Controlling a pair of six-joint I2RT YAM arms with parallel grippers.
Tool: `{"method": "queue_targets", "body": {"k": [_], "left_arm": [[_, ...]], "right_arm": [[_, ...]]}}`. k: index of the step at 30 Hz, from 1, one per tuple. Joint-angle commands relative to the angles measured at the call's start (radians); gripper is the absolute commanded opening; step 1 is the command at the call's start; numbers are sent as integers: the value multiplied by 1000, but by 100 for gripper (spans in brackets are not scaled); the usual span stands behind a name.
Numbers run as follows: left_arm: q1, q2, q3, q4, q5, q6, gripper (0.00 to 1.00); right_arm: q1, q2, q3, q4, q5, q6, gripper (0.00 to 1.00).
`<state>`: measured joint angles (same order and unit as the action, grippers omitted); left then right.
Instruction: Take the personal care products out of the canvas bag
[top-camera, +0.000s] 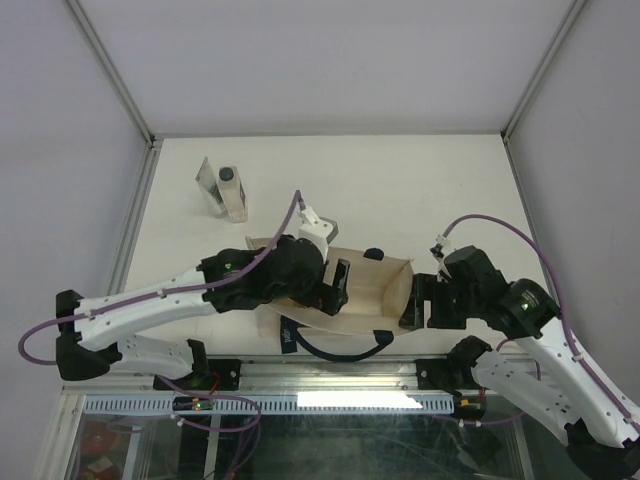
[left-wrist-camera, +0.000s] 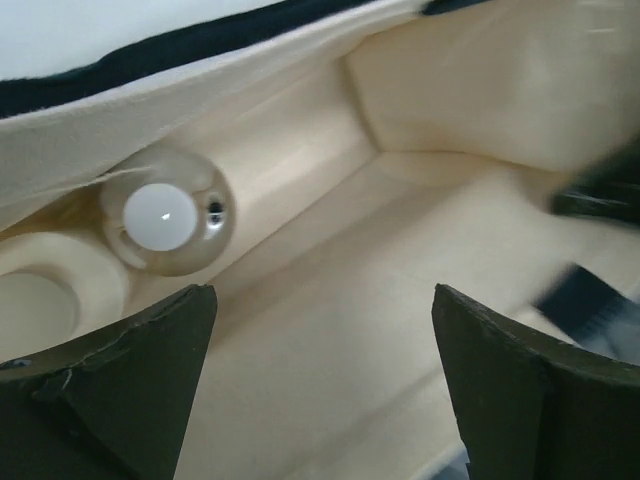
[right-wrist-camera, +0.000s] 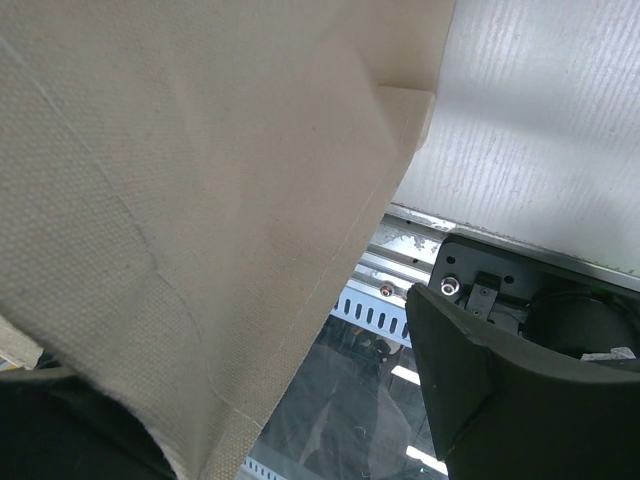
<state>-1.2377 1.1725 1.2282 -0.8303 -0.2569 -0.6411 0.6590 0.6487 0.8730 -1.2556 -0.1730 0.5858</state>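
"Starting big: where does the canvas bag (top-camera: 375, 285) sit?"

"At six o'clock on the table (top-camera: 400, 190), by the near edge, between the two arms. Its mouth gapes and a navy handle droops over the near side."

"And the arms?"

"The left gripper (top-camera: 338, 285) is down inside the bag with its fingers spread wide and nothing between them. The right gripper (top-camera: 420, 300) is at the bag's three o'clock end. Its wrist camera shows canvas lying between its fingers, but I cannot tell whether they pinch it."

"What is out of the bag?"

"The flat tube (top-camera: 207, 180) and the bottle (top-camera: 233, 195) stand side by side at ten o'clock on the table, well apart from the bag."

"What is left inside?"

"The silvery bottle (left-wrist-camera: 165, 215) and the beige bottle (left-wrist-camera: 40, 300), touching in a corner of the bag. Only the left wrist view shows them, because the left arm hides them from above."

"How do they lie from the fingers?"

"The silvery bottle is at ten o'clock from the gap and the beige one at nine, just past the left finger. The silvery bottle's cap end faces the camera, so its long axis runs roughly along the line of sight. I judge the left arm, the nearer one, must shift toward ten o'clock to straddle it."
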Motion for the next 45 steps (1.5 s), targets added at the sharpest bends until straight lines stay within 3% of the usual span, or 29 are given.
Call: {"method": "queue_targets", "body": {"k": [1, 6, 9, 17, 29, 40, 45], "left_arm": [[-5, 119, 72, -134, -184, -81, 97], [-5, 270, 154, -254, -289, -134, 99], [-3, 278, 141, -246, -310, -138, 99], [84, 324, 98, -166, -257, -74, 99], [93, 411, 42, -103, -203, -43, 90], [94, 474, -15, -104, -184, -42, 99], [93, 487, -53, -79, -146, -28, 93]], "right_arm": [[3, 8, 29, -37, 42, -17, 74], [3, 24, 41, -31, 50, -28, 74], [2, 32, 49, -32, 53, -35, 74], [2, 46, 50, -32, 61, -55, 74], [4, 68, 60, -42, 72, -84, 75], [4, 77, 64, -37, 79, -82, 74], [3, 81, 67, -32, 84, -80, 75]]}}
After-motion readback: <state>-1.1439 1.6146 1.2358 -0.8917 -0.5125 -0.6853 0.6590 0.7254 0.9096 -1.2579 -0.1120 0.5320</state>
